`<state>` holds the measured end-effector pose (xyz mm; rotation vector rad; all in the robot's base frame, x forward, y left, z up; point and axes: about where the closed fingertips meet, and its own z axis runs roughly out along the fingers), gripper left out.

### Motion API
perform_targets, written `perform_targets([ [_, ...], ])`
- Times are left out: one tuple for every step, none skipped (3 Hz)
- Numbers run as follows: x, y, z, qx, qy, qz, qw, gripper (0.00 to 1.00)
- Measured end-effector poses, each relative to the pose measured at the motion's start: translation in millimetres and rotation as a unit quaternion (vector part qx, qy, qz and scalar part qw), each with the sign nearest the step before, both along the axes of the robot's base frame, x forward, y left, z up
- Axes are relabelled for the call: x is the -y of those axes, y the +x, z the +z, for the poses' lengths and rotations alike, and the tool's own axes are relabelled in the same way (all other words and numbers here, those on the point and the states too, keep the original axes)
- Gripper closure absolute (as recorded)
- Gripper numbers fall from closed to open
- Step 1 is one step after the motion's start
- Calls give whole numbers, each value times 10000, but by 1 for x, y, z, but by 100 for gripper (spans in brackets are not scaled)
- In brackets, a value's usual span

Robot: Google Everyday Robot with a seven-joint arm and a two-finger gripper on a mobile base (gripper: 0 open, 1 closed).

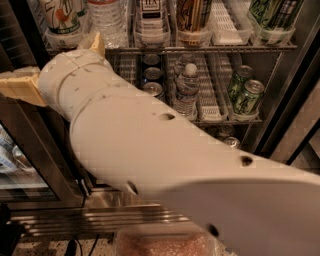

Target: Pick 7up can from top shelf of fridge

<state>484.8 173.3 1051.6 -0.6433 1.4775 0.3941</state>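
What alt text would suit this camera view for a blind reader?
A thick white robot arm crosses in front of a drinks fridge, its gripper at left near the top wire shelf, where a tall white 7up can stands.

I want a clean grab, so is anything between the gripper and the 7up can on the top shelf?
Only the low front lip of its clear tray crosses the 7up can at the base. The gripper sits at left, below the top shelf edge; a water bottle stands right of the can.
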Motion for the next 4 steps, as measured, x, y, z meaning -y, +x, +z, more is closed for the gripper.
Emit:
perform_targets([
  [-3,8,4,235,-55,-76,9997,0],
  [-7,27,8,658,-230,-204,9974,0],
  [-15,43,11,957,-341,-292,9944,4],
  [-24,55,14,1178,-420,-407,9913,16],
])
